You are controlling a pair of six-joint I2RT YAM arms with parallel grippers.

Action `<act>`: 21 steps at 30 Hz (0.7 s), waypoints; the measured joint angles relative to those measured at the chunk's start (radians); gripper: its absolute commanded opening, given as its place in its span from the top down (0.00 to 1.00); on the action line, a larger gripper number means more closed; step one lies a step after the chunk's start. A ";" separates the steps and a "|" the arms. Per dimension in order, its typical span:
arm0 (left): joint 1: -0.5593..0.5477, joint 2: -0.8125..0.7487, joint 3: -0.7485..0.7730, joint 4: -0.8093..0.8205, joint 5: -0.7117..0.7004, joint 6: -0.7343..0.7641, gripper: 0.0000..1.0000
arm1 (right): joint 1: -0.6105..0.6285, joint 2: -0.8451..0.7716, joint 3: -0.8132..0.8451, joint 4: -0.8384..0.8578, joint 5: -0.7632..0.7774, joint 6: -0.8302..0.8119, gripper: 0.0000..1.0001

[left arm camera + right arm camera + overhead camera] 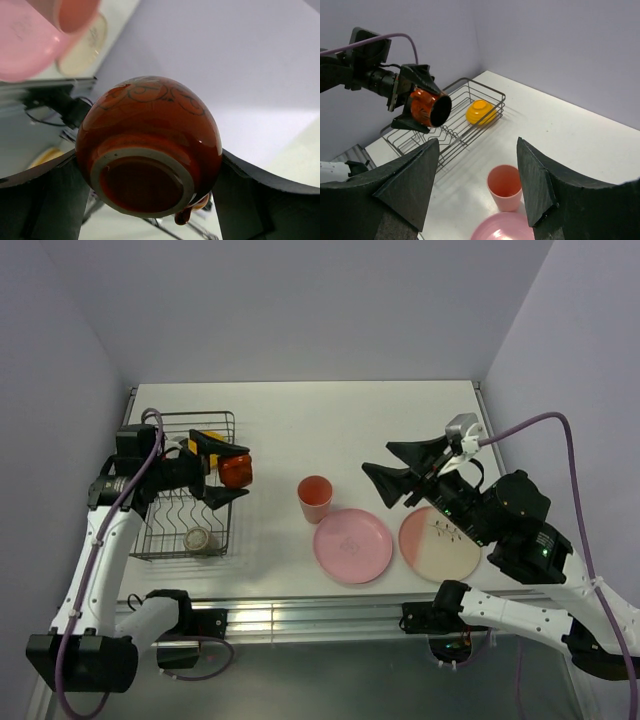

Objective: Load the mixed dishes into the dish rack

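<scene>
We note orange-yellow bowl and speckled beige cup in grey wire rack; left gripper grasps red-brown cup. Pink tumbler, pink plate, pink-and-cream plate outstanding; right gripper spread, empty.

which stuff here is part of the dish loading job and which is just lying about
Part of the job: dish rack; orange-yellow bowl and speckled cup, in the rack; red-brown cup, held by the left end effector; pink tumbler, pink plate, pink-and-cream plate, on the table.
Just there: purple cables, metal rail at the near edge.
</scene>
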 measured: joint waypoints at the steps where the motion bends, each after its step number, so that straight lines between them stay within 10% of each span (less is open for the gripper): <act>1: 0.023 0.011 0.010 -0.048 -0.013 0.055 1.00 | 0.000 -0.008 0.004 -0.011 0.007 0.000 0.29; 12: 0.226 0.232 0.352 -0.449 -0.369 0.576 1.00 | 0.000 -0.025 0.013 -0.115 0.048 0.005 0.29; 21: 0.235 0.330 0.396 -0.530 -0.655 0.688 1.00 | 0.000 -0.035 0.013 -0.134 0.068 0.005 0.28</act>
